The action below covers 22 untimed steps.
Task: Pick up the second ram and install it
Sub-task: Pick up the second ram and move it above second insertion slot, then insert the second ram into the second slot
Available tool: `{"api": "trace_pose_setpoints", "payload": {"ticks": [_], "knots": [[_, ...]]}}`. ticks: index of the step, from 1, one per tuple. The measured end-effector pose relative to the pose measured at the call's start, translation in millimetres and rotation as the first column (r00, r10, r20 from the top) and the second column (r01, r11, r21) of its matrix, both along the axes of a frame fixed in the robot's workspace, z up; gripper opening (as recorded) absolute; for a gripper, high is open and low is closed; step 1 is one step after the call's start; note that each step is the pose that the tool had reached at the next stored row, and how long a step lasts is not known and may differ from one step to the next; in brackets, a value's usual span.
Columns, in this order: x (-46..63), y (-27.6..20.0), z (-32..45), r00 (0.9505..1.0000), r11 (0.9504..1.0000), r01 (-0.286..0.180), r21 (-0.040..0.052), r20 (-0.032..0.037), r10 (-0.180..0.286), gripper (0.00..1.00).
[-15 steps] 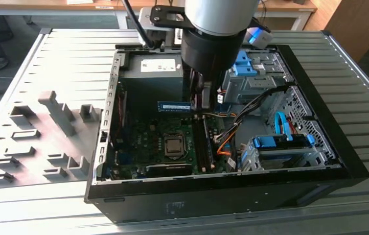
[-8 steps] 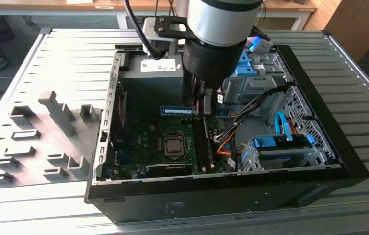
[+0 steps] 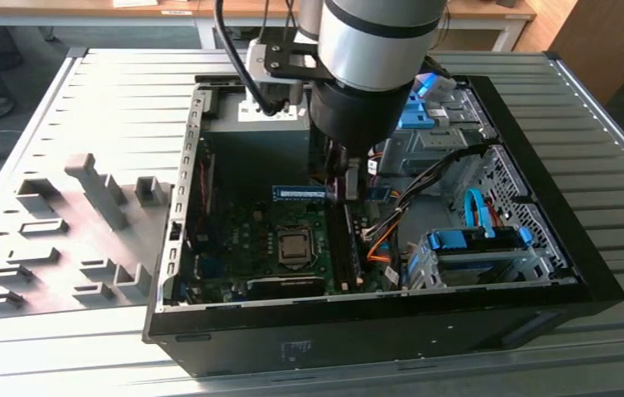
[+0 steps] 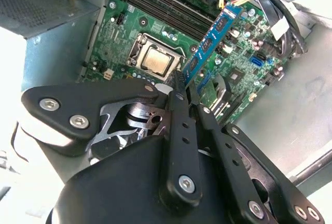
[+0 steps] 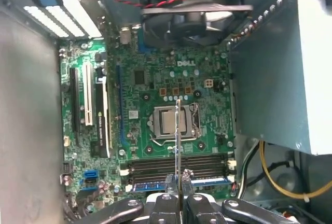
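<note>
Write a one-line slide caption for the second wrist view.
Gripper clamped on the second ram, holding it over the motherboard near the processor socket and memory slots.

Second ram (image 4: 211, 41) hovering over the motherboard (image 4: 124, 32)
Blue strip with dark chips is standing on edge, gripped near the middle.

The second ram (image 3: 299, 193) hangs over the motherboard (image 3: 248, 248) (inside the case (image 3: 400, 327)).
</note>
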<state>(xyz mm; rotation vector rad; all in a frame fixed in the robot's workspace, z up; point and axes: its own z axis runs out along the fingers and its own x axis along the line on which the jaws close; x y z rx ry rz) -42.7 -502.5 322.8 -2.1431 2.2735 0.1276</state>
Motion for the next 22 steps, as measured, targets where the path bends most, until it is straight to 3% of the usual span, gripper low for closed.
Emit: {"api": "trace_pose_setpoints", "payload": {"ticks": [2,9,17,22], "knots": [[0.1,0.3,-1.6,0.9995,0.9995,-0.031,-0.0001,0.0,0.031,0.14],[1.9,6.0,-13.2,0.9995,0.9995,-0.032,0.0002,0.0,0.032,0.14],[2.3,6.4,-27.2,0.9995,0.9995,-0.032,0.0002,0.0,0.032,0.14],[2.3,6.4,-29.2,0.9995,0.9995,-0.032,0.0001,0.0,0.032,0.14]]}}
